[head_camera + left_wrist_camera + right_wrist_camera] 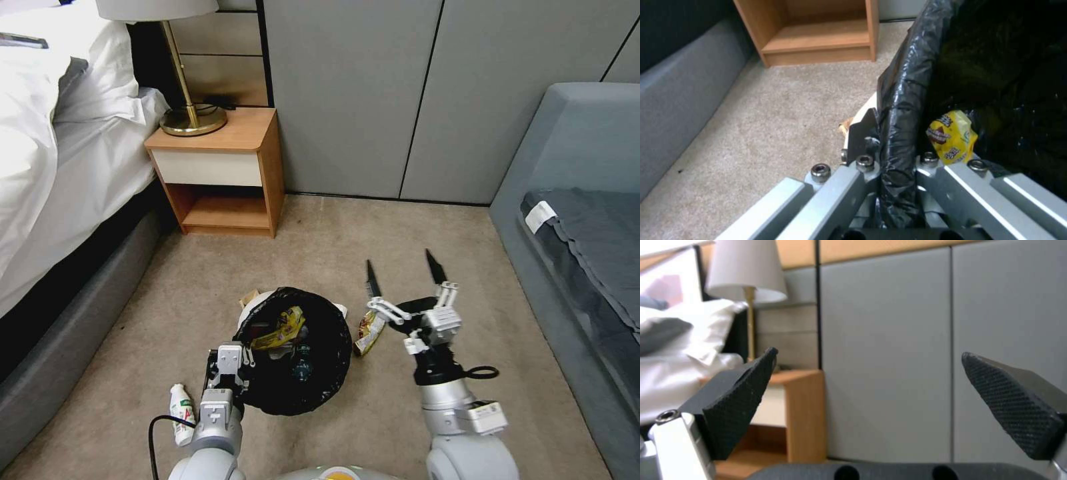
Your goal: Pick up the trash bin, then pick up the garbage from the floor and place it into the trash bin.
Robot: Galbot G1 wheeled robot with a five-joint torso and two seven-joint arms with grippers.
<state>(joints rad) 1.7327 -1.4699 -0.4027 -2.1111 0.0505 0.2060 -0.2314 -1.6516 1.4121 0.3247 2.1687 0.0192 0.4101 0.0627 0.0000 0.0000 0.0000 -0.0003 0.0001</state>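
Trash bin [313, 333] on the carpet [167, 313], black liner [902, 110] folded over its rim, and the left gripper [230, 380] is clamped right on that rim, one finger [861, 133] outside, one inside. Just past the inner finger, a yellow wrapper [953, 136] lies in the bin. Right gripper [403, 267] hangs released, jaws spread wide; beside its left jaw a snack wrapper [369, 331] lies on the floor. Outside the left gripper, a small bottle [180, 413].
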